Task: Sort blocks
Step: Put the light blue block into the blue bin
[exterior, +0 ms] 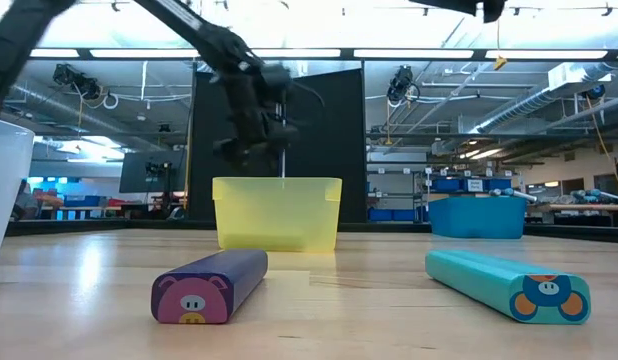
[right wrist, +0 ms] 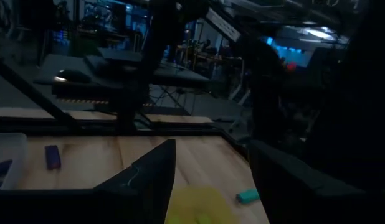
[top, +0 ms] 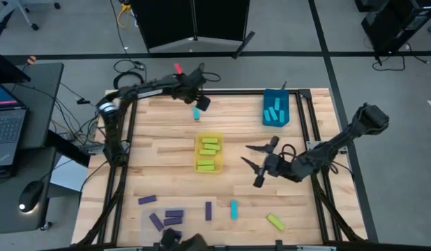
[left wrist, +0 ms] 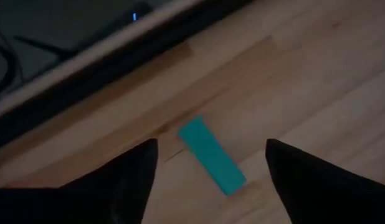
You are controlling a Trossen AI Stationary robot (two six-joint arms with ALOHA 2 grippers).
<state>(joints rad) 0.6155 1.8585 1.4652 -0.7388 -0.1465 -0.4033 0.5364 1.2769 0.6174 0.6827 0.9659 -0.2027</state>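
While both arms hang over the table, each view gives its own part of the sorting job.

High view: left gripper (top: pixel 199 97) sits at the far edge, above a lone cyan block (top: pixel 197 113); right gripper (top: pixel 254 164) is mid-table, fingers spread, nothing between them, just beside the yellow bin (top: pixel 209 153), which holds yellow-green blocks (top: pixel 209 145). Blue bin (top: pixel 275 107) at the far right holds cyan blocks. At the near edge: purple blocks (top: pixel 147 200) in a clear bin and, loose, two more purple blocks (top: pixel 208 210), a cyan one (top: pixel 233 209) and a yellow-green one (top: pixel 275 222).

Low view: purple block with a pig face on its end (exterior: pixel 210 287); cyan block with an orange-and-blue animal face (exterior: pixel 508 283) (which animal, I cannot tell). Yellow bin (exterior: pixel 277 213) stands behind them, blue bin (exterior: pixel 476 216) farther right. No readable writing.

Left wrist view: fingers (left wrist: pixel 121 186) parted and empty, the cyan block (left wrist: pixel 212 155) lying flat on the wood between and ahead of them, skewed to the finger line.

Right wrist view: fingers (right wrist: pixel 149 180) apart, empty; yellow bin (right wrist: pixel 195 205) just ahead, a cyan block (right wrist: pixel 247 196) to the right of it, a purple block (right wrist: pixel 52 156) off to the side.

Step in hand (my judgement): left arm picking the far cyan block. Turn the wrist so the fingers cross its narrow width, centre over it, descend to the wood, then close; carry to the blue bin.
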